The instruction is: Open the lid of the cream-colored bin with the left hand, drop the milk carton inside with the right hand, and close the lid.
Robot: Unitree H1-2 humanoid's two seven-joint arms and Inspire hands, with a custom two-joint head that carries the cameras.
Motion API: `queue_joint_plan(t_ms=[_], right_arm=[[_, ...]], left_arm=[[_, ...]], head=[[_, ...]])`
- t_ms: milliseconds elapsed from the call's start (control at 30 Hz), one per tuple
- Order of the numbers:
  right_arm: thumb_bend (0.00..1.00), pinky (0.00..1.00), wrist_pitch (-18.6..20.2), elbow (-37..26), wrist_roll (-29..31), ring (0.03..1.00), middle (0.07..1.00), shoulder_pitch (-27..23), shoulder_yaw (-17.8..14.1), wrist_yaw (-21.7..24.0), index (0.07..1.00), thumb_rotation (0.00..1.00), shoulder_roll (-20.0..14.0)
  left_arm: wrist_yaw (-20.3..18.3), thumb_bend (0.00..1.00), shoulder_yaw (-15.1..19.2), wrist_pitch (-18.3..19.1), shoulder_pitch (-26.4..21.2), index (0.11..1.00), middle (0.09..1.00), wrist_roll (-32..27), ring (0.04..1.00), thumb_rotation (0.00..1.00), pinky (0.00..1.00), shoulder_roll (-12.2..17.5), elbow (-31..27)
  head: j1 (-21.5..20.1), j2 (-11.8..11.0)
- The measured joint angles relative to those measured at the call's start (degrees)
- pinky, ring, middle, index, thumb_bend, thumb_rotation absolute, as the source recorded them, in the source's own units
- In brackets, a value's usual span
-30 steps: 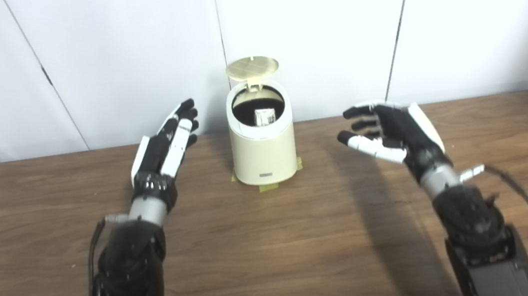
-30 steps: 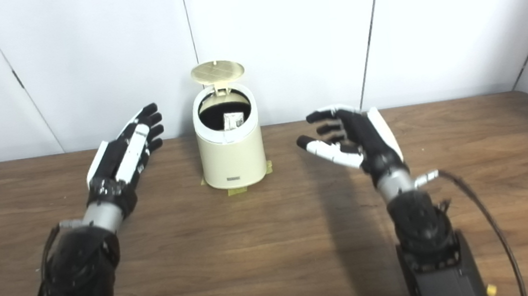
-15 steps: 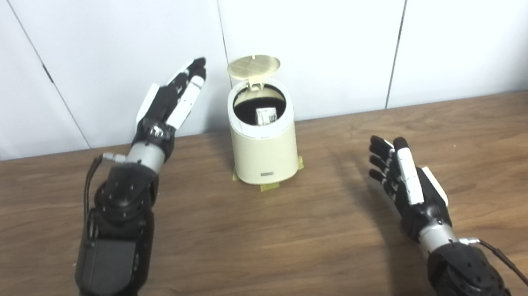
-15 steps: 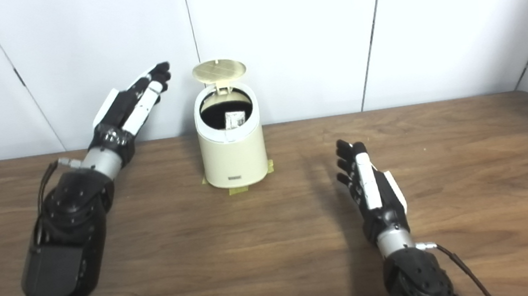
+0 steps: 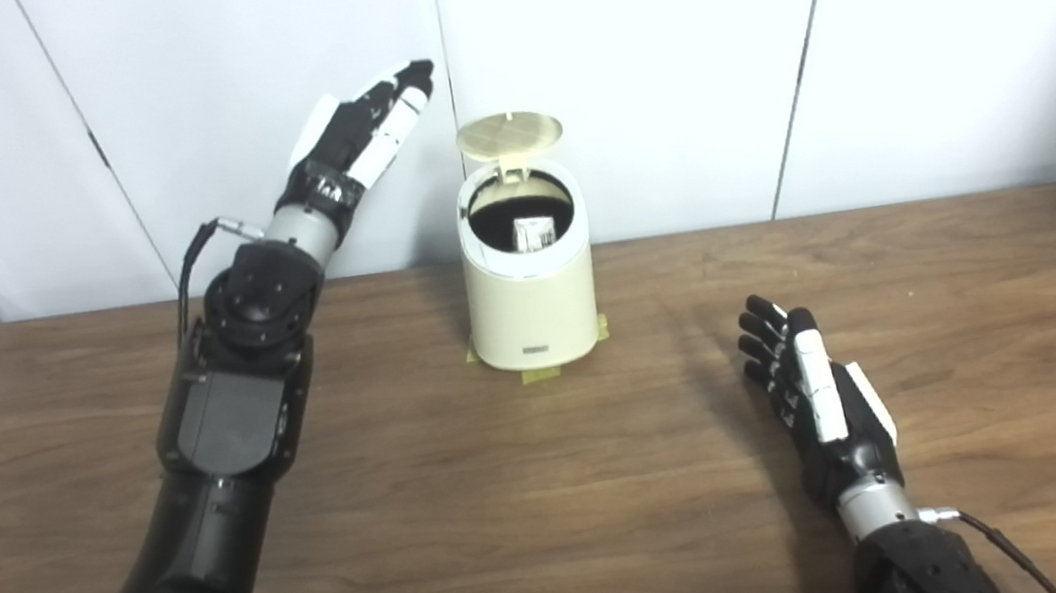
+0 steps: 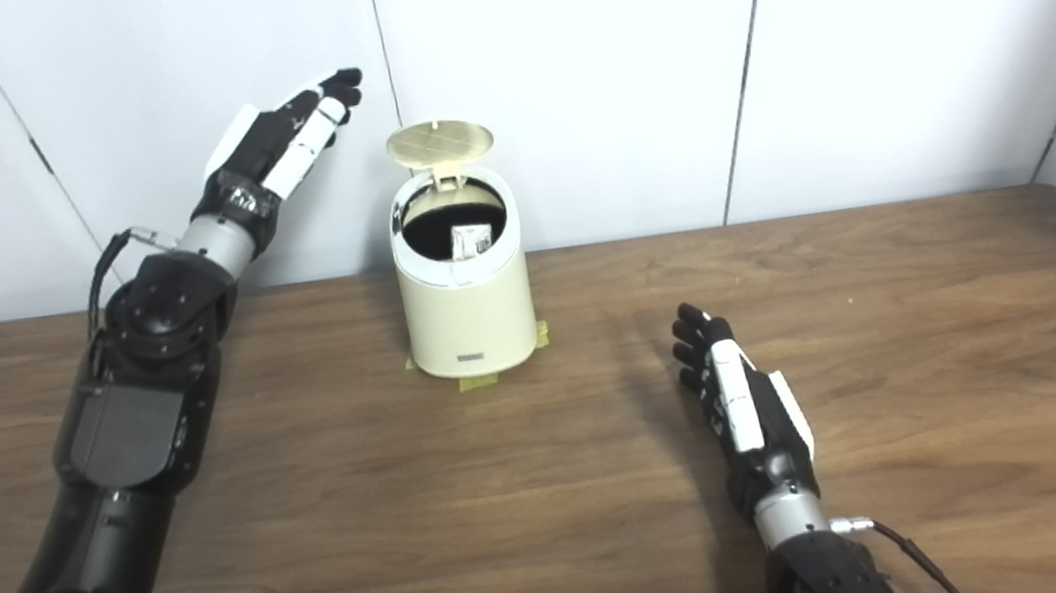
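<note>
Left hand (image 5: 362,135) has risen higher left of the bin (image 5: 527,281), fingers straight, holding nothing; right hand (image 5: 819,407) sits low, empty, fingers extended. Milk carton (image 5: 532,232) inside bin. Lid (image 5: 508,134) upright, looks light, hinged; push its top edge.

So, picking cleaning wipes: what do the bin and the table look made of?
Bin: probably plastic, smooth cream shell with a soft sheen and rounded moulded edges. Table: wood or wood-look laminate, matte brown with visible grain; I can't tell which.
</note>
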Motion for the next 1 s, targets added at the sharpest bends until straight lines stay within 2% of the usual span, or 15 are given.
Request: queue_joint_plan(t_ms=[233, 333, 433, 567, 667, 833, 1000], right_arm=[[0.57, 0.88, -1.5, 0.2, -1.1, 0.892, 0.894, 0.9, 1.1, -0.9, 0.898, 1.0, -1.1], [0.58, 0.87, -1.6, 0.2, -1.1, 0.888, 0.891, 0.8, 1.1, -1.6, 0.894, 1.0, -1.0], [0.59, 0.86, -1.5, 0.3, -1.1, 0.884, 0.886, 0.8, 1.3, -2.3, 0.891, 1.0, -1.0], [0.59, 0.84, -1.4, 0.2, -1.1, 0.878, 0.878, 0.8, 1.4, -2.9, 0.89, 1.0, -0.8], [0.58, 0.84, -1.4, 0.3, -1.1, 0.881, 0.879, 0.8, 1.4, -3.2, 0.899, 1.0, -0.8], [0.58, 0.85, -1.5, 0.5, -0.8, 0.876, 0.868, 0.8, 1.4, -3.2, 0.897, 1.0, -1.0], [0.58, 0.83, -1.5, 0.5, -1.0, 0.869, 0.861, 0.8, 1.4, -3.6, 0.893, 1.0, -1.1]], left_arm=[[-2.8, 0.43, -2.6, 0.1, -2.9, 0.895, 0.878, 1.8, 0.932, 0.99, 0.95, 0.1, 1.2], [-3.5, 0.4, -4.0, 0.0, -3.5, 0.884, 0.852, 3.0, 0.915, 1.0, 0.95, 0.2, 1.2], [-4.3, 0.37, -5.5, -0.1, -3.7, 0.859, 0.815, 4.9, 0.876, 1.0, 0.92, 0.4, 1.2], [-5.6, 0.38, -8.1, -1.9, -3.8, 0.839, 0.787, 7.8, 0.864, 1.0, 0.92, 1.3, 1.2], [-7.3, 0.41, -8.5, -2.4, -3.9, 0.818, 0.771, 8.5, 0.847, 1.0, 0.92, 1.6, 0.7], [-9.8, 0.52, -10.0, -4.1, -3.9, 0.811, 0.762, 10.2, 0.86, 1.0, 0.94, 3.3, -0.3], [-12.2, 0.58, -12.2, -4.1, -3.8, 0.81, 0.778, 13.7, 0.862, 1.0, 0.9, 5.3, -3.4]], head=[[-0.5, 0.2], [-0.7, 0.2], [-0.9, 0.2], [-0.8, 0.1], [-0.8, 0.1], [-1.0, 0.3], [-0.9, 0.6]])
